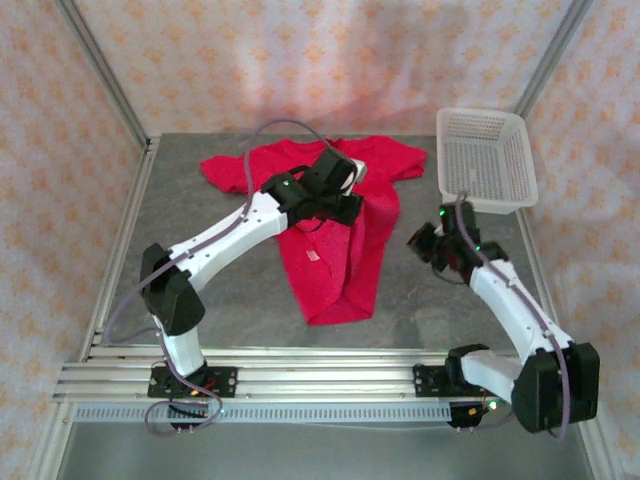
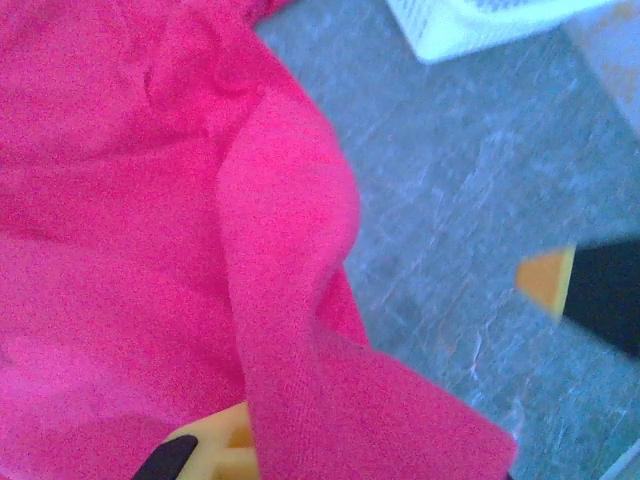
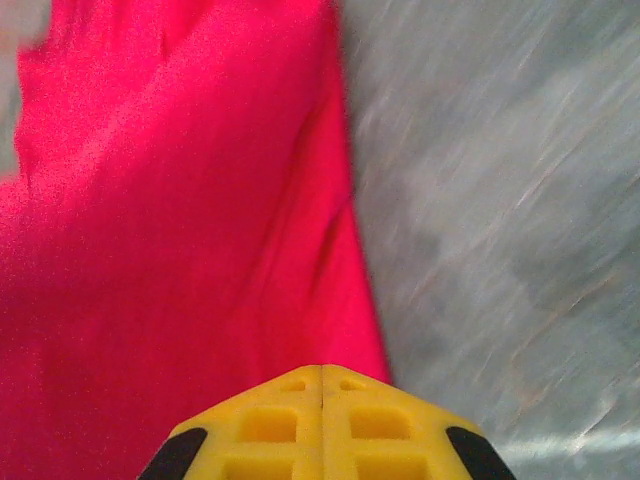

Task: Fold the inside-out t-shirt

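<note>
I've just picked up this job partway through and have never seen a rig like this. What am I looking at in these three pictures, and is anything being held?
These are two robot arms bolted at the near edge of a grey table, each ending in a two-finger gripper. The wide picture comes from a fixed camera above and behind them. The two close-ups come from a camera on each wrist. On the table lie a red inside-out t-shirt, partly bunched, and a white basket at the far right corner. The left gripper is over the shirt, shut, and seems to pinch a fold of it: cloth drapes over its yellow fingers in the left wrist view. The right gripper is shut on nothing, beside the shirt's right edge.
</note>
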`<action>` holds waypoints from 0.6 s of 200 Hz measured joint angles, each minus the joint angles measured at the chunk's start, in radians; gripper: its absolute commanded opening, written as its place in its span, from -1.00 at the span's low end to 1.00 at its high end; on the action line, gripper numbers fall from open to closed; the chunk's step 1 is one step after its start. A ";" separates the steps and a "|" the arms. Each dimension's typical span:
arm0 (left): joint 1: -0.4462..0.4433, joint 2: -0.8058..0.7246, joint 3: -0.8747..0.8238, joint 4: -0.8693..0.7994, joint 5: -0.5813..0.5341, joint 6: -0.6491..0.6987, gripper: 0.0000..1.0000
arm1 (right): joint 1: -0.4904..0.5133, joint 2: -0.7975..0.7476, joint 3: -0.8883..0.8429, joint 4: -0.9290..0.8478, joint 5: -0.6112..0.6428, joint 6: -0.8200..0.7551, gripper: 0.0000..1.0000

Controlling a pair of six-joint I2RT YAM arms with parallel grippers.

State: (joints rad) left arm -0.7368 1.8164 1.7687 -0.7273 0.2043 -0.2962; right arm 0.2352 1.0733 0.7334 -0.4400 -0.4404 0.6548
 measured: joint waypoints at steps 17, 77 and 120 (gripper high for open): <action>0.016 0.032 0.005 -0.029 0.018 -0.019 -1.00 | 0.119 -0.055 -0.098 0.079 -0.032 0.037 -0.79; 0.044 0.058 0.092 -0.093 0.032 -0.040 -1.00 | 0.472 0.013 -0.233 0.464 0.022 0.217 -0.80; 0.044 0.058 0.121 -0.119 0.036 -0.044 -1.00 | 0.543 0.258 -0.211 0.694 0.120 0.335 -0.88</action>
State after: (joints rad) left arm -0.6930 1.8748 1.8896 -0.8459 0.2401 -0.3405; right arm 0.7784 1.3315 0.5220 0.2535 -0.3206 0.9897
